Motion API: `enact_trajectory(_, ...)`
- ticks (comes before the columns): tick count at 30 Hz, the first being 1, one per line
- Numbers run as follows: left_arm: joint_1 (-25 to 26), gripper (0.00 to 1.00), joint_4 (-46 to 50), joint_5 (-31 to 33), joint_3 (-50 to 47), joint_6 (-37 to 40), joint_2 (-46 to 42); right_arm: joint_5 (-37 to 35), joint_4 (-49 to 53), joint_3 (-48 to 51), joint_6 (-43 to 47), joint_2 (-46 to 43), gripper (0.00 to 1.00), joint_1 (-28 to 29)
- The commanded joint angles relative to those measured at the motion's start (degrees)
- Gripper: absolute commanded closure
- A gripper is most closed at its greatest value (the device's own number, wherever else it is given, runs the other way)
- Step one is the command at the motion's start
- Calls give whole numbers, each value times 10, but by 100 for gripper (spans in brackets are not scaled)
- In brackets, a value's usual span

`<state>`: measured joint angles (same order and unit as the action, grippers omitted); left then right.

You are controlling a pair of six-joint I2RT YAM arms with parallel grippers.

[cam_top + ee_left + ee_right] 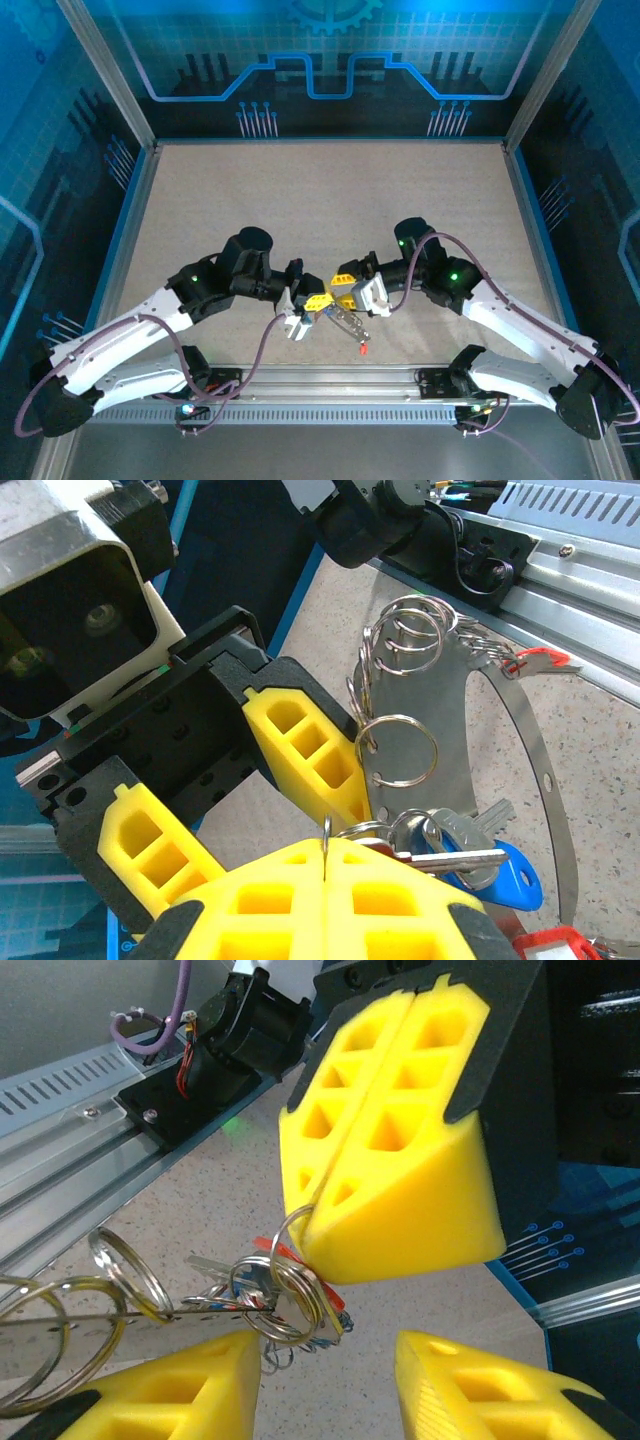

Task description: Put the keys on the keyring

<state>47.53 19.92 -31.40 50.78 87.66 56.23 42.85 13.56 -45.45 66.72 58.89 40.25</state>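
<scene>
1. Top view: your left tool (316, 301) and right tool (345, 291) met over the near half of the bench (320, 200), with the keys (340, 318) between them.
2. Left wrist view: your left tool was pressed together, clamped on a small split ring (326, 832). A blue-headed key (505, 872) hung just beside it. The keyring (533, 742) curved away to the right.
3. Right wrist view: your right tool's fingers (170, 1395) stood apart, gripping nothing. The keys were bunched just above them.
</scene>
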Motion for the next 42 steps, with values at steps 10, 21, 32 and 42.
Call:
enact_trajectory(10, 7, 100, 15, -26, 31, 27, -5, 39, 60, -31, 11, -7, 62, 24)
enact_trajectory(21, 22, 100, 60, -38, 48, 41, 1, -5, 84, -39, 20, -4, 61, 37)
enact_trajectory(32, 24, 100, 73, -41, 55, 49, -2, 6, 101, -46, 18, -4, 68, 38)
enact_trajectory(42, 24, 100, 73, -40, 57, 50, -2, 3, 108, -64, 25, 7, 79, 39)
